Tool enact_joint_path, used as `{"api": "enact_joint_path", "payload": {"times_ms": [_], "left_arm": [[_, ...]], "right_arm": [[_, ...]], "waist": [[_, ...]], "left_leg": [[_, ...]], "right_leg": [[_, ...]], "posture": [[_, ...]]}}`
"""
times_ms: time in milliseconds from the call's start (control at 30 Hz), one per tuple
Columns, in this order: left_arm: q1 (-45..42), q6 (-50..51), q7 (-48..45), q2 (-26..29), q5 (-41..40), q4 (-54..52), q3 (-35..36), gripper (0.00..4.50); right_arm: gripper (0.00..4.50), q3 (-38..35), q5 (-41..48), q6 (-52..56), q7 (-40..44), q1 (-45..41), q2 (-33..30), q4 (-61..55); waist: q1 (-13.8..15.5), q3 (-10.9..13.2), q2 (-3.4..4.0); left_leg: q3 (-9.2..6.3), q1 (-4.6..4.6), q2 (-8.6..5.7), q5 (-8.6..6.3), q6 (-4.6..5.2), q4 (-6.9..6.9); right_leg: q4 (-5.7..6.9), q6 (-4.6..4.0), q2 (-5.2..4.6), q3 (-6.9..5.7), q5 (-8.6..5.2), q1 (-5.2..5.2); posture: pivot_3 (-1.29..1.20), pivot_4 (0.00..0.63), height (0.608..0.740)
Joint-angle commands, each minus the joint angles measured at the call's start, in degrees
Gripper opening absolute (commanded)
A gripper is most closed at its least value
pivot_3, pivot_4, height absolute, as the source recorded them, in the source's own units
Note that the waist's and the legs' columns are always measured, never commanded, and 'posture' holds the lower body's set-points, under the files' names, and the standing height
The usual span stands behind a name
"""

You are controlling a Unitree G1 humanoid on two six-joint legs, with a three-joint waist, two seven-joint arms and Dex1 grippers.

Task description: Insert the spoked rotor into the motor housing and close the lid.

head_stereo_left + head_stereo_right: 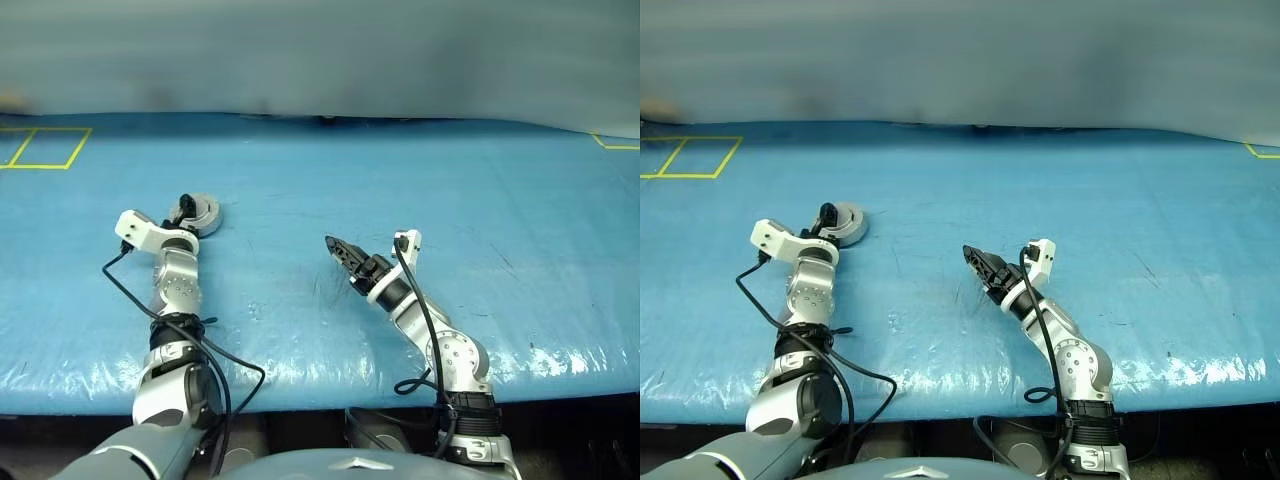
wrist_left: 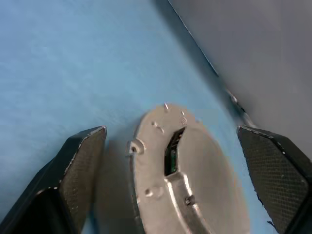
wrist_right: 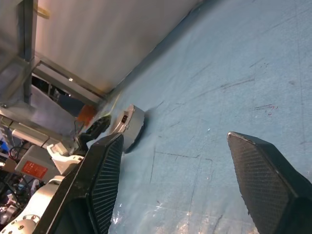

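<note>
The motor housing [image 1: 207, 212] is a round silver-grey puck lying on the blue table at the far left. In the left wrist view the lid [image 2: 204, 165] sits shut on it, plain grey with a raised middle band, above the housing's wall [image 2: 132, 170]. My left gripper [image 1: 186, 207] is open, with one finger on each side of the puck and a gap on both sides. My right gripper [image 1: 338, 247] is open and empty over the middle of the table, well to the right of the housing [image 3: 129, 124]. The spoked rotor is hidden or out of view.
The table [image 1: 480, 200] has a blue plastic sheet over it, and its front edge runs close to my arms. Yellow tape squares [image 1: 45, 148] mark the far left corner. A grey wall [image 1: 320, 50] stands behind the table.
</note>
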Motion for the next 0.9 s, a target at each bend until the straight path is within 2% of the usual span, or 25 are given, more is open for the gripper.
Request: {"api": "enact_joint_path", "payload": {"times_ms": [33,100,167,267,400,467,567,633,767,867,900], "left_arm": [[4.62,-2.88,7.28,0.32,4.73,-6.28,1.15,4.45],[7.04,-3.25,9.73,0.52,7.14,-9.99,0.83,4.45],[10.09,-4.89,5.04,1.71,10.56,-15.21,-3.22,4.45],[14.01,-5.16,-6.65,3.06,11.18,-22.16,-10.38,4.45],[21.15,-4.37,-24.93,7.4,12.79,-30.95,-23.39,4.45],[23.76,-4.02,-32.1,9.57,13.18,-33.42,-28.51,4.45],[25.54,-3.51,-38.38,11.23,12.44,-35.05,-32.31,4.45],[26.06,-3.53,-41.98,13.72,16.08,-33.95,-35.92,4.45],[24.97,-7.03,-42.71,16.01,22.82,-28.93,-38.36,4.45],[24.51,-8.67,-43.1,16.05,24.76,-27.25,-38.69,4.45],[24.4,-8.92,-43.34,15.75,24.74,-26.93,-38.56,4.49]], "right_arm": [[3.54,-0.19,-0.41,-0.66,0.62,-0.79,-0.19,-0.76],[3.54,0.71,-2.77,-2.03,0.76,-0.83,-0.74,-0.9],[3.54,1.97,-7.15,-6.0,1.06,-0.93,-1.43,-0.97],[3.54,4.39,-15.22,-15.25,3.94,-1.29,-3.71,0.29],[3.54,6.25,-28.18,-28.1,4.2,-2.99,-9.6,5.91],[3.54,6.48,-30.18,-28.77,6.89,-3.78,-13.42,8.46],[3.54,7.09,-33.24,-30.01,7.91,-4.28,-16.59,10.61],[3.54,6.67,-33.43,-29.87,9.8,-4.6,-18.5,11.78],[3.54,6.33,-33.54,-30.97,14.34,-4.02,-21.65,12.21],[3.54,5.89,-32.88,-31.36,16.51,-3.21,-22.72,11.24],[3.72,5.83,-32.38,-31.46,17.95,-2.8,-23.35,10.83]], "waist": [[0.07,0.0,0.0],[0.27,0.0,-0.01],[0.37,0.0,-0.02],[1.27,0.02,-0.08],[1.62,0.01,-0.07],[1.33,0.0,-0.05],[0.93,0.01,-0.05],[0.71,0.02,-0.03],[0.59,0.05,0.01],[0.69,0.05,0.0],[0.75,0.05,0.0]], "left_leg": [[0.0,0.0,0.01,0.0,-0.01,0.0],[-0.01,-0.01,0.01,0.01,-0.01,0.01],[0.0,-0.05,0.0,0.01,-0.02,0.02],[0.0,-0.14,-0.02,0.04,-0.07,0.02],[0.05,-0.16,-0.12,0.06,-0.11,0.04],[0.13,-0.12,-0.12,0.05,-0.1,0.03],[0.15,-0.08,-0.04,0.05,-0.09,-0.03],[0.14,-0.05,0.08,0.05,-0.08,-0.08],[0.11,0.08,0.12,0.05,-0.07,-0.1],[0.14,0.04,0.07,0.04,-0.07,-0.05],[0.15,0.03,0.07,0.04,-0.07,-0.05]], "right_leg": [[0.01,0.0,0.0,0.0,0.0,0.0],[0.02,0.0,0.0,-0.01,0.0,0.0],[0.01,0.01,-0.01,-0.02,0.01,-0.02],[-0.03,0.01,-0.04,-0.06,0.01,-0.07],[-0.1,0.08,-0.19,-0.06,0.05,-0.03],[-0.13,0.09,-0.19,0.01,0.05,-0.02],[-0.09,0.0,-0.11,0.04,0.01,-0.07],[0.02,-0.12,0.02,0.03,-0.06,-0.14],[0.14,-0.22,0.08,0.02,-0.11,-0.1],[0.02,-0.18,0.0,0.04,-0.09,-0.04],[-0.03,-0.16,-0.01,0.04,-0.08,-0.03]], "posture": [[0.0,0.15,0.74],[0.0,0.15,0.74],[0.0,0.15,0.74],[0.0,0.15,0.74],[0.0,0.15,0.74],[0.0,0.15,0.74],[0.0,0.15,0.74],[0.0,0.15,0.74],[0.0,0.15,0.74],[0.0,0.15,0.74],[0.0,0.15,0.74]]}}
